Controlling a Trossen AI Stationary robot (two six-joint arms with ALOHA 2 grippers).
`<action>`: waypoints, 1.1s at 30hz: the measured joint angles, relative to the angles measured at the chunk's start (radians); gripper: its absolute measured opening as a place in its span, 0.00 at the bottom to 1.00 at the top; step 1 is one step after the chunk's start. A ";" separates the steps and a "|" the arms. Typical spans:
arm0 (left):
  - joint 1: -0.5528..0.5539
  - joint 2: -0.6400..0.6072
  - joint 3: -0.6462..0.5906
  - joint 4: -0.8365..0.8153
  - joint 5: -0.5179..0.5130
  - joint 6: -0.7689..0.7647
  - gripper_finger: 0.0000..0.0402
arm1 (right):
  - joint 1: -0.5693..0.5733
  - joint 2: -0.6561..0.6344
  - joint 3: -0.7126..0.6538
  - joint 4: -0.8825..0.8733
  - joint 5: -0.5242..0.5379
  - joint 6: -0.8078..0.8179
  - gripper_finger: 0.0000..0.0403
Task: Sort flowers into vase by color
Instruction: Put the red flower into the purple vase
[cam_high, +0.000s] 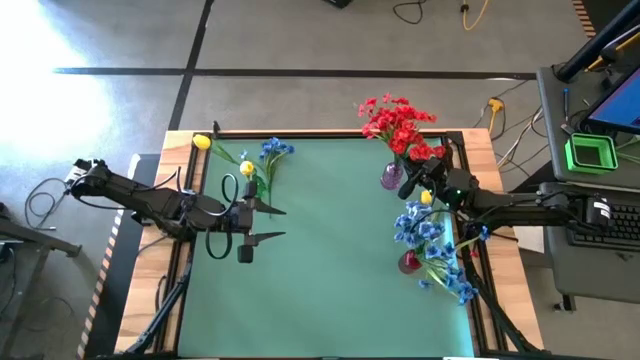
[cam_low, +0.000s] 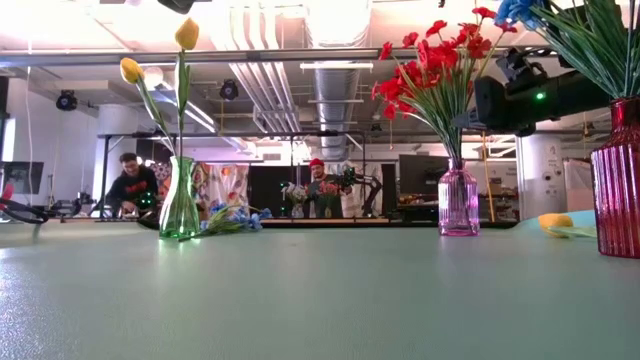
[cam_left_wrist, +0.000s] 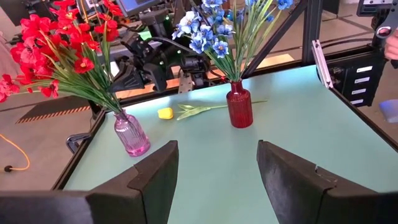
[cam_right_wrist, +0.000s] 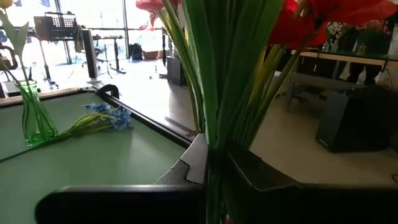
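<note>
The green-topped bench (cam_high: 330, 260) carries three glass vases. A clear green glass vase (cam_low: 180, 205) stands near the left arm's far corner and holds two yellow tulip-like flowers (cam_low: 186, 35) upright on thin green stems. Just beside it a small bunch of blue blossoms (cam_right_wrist: 111, 117) lies flat on the bench surface, its stems pointing toward the vase.

On the right side, a pink ribbed glass vase (cam_left_wrist: 131, 133) holds a full spray of red clustered blooms (cam_high: 398, 124). Nearer the front edge, a dark red glass vase (cam_left_wrist: 239, 106) holds a bunch of blue flowers (cam_high: 425, 238). Between these two vases a single yellow tulip-like flower (cam_left_wrist: 165, 113) lies flat on the bench, its green stem running toward the red vase.

The left claw (cam_high: 262, 223) hangs over the left half of the bench, its two dark fingers (cam_left_wrist: 155, 177) spread apart with nothing between them, pointing across at the two right-hand vases.

The right claw (cam_high: 412, 180) sits just beside the pink vase, up among the green stems of the red blooms; its fingers are closed, and whether they pinch a stem cannot be told.

Two people show in the room far behind the bench.
</note>
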 joint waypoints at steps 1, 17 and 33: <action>0.000 0.000 0.000 0.000 0.000 0.000 0.51 | 0.000 0.000 0.000 0.000 0.000 0.004 0.06; 0.000 0.000 0.000 -0.001 0.000 -0.007 0.51 | 0.000 0.000 0.000 0.001 0.002 0.062 0.28; 0.000 0.001 0.000 -0.002 0.000 -0.023 0.51 | 0.000 -0.048 0.000 -0.120 0.000 0.143 0.40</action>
